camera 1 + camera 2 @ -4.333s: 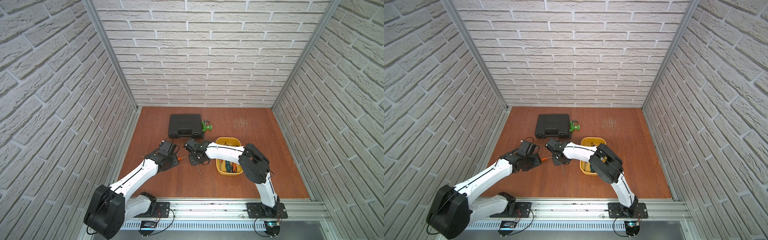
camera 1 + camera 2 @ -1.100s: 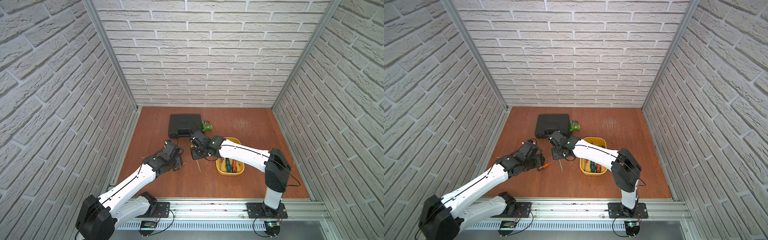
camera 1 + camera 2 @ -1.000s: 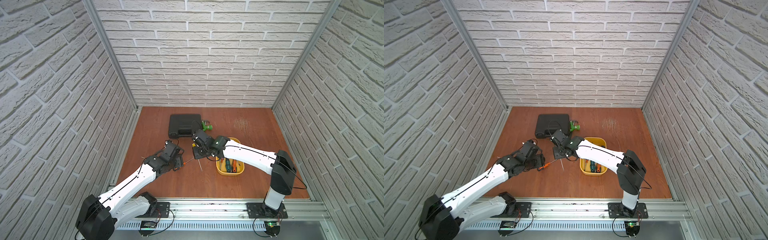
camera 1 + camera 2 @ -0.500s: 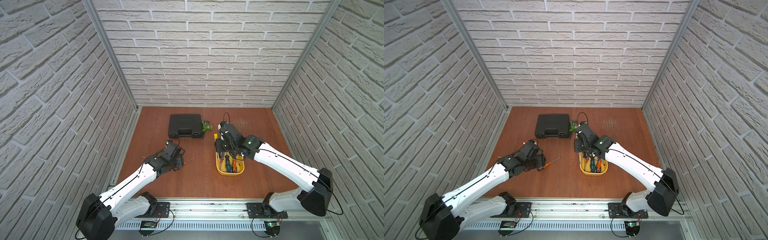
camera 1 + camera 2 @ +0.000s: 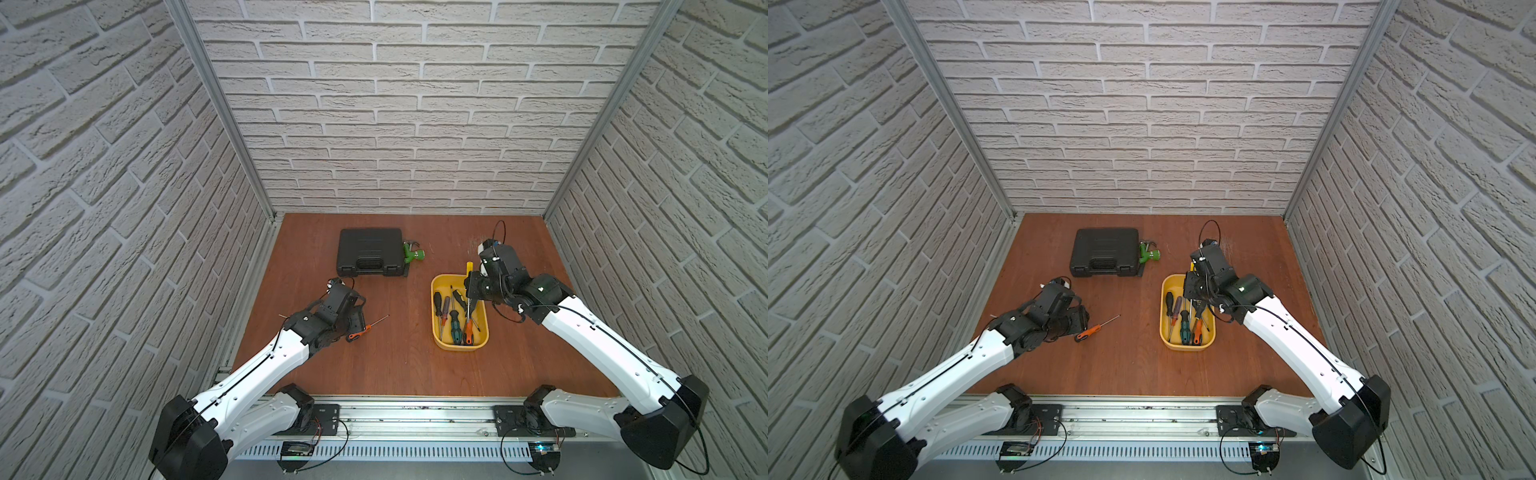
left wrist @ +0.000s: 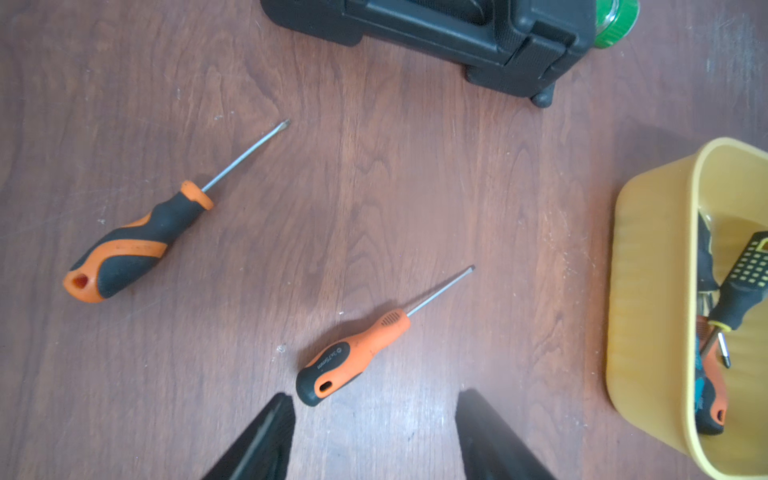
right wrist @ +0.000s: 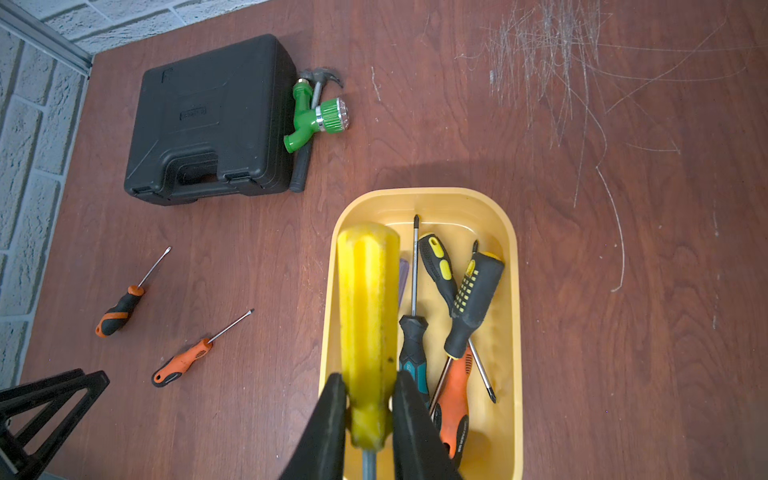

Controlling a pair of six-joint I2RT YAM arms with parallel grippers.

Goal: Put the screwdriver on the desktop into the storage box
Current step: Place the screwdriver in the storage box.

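Step in hand: drop-off. Right end effector [image 7: 369,380] is clenched on the yellow-handled screwdriver [image 7: 368,299], gripping low on the handle near the shaft, and holds it over the storage box [image 7: 512,249]. The blade points down into the box (several screwdrivers are already in there). Can't tell from the top views whether the tip touches them.

Next move, as I read it: lower it, lay it flatter, and let go clear of the rim.

Left end effector [image 6: 374,397] is released and empty, jaws well apart, hovering just behind the butt of the small orange screwdriver [image 6: 357,353] on the worktop [image 5: 395,365]. The orange-and-black screwdriver [image 6: 133,245] lies near it, also unboxed. That likely leaves two to go after this one.
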